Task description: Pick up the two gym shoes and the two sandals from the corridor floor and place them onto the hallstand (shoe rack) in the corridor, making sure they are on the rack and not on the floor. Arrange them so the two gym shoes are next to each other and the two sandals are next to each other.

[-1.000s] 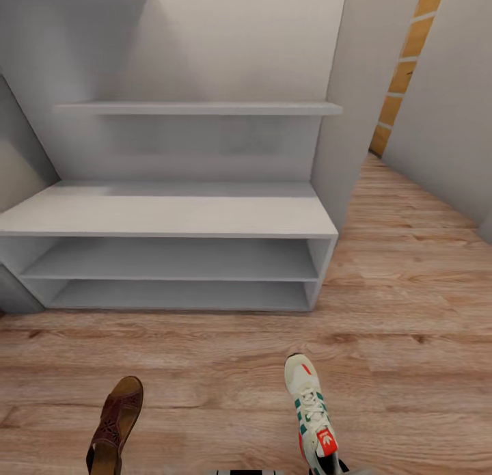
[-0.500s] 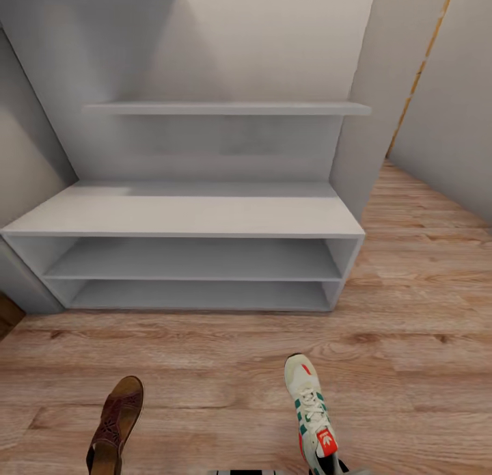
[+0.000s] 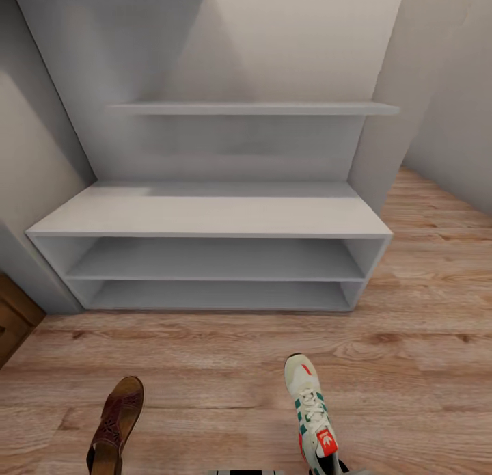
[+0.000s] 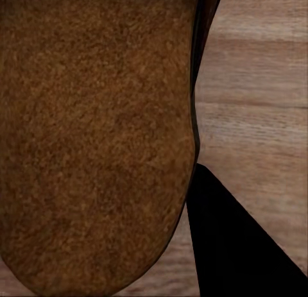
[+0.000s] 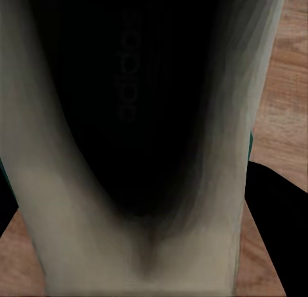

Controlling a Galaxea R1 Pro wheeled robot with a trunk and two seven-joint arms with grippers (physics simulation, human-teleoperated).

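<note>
A grey shoe rack stands on the wood floor, nothing on it yet. The left gripper seems to hold a brown sandal; the right seems to hold a sneaker. Roll closer, then lift each shoe over the rack's edge.

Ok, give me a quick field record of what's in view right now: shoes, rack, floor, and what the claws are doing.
sandal: one brown sandal at the head view's lower left, toe toward the rack; its footbed is close up in the left wrist view
gym shoe: one cream sneaker with green stripes at the lower right, toe toward the rack
hallstand: pale grey bench straight ahead, top and both shelf levels bare
corridor floor: wood planks between shoes and rack
claws: each grips a shoe
</note>
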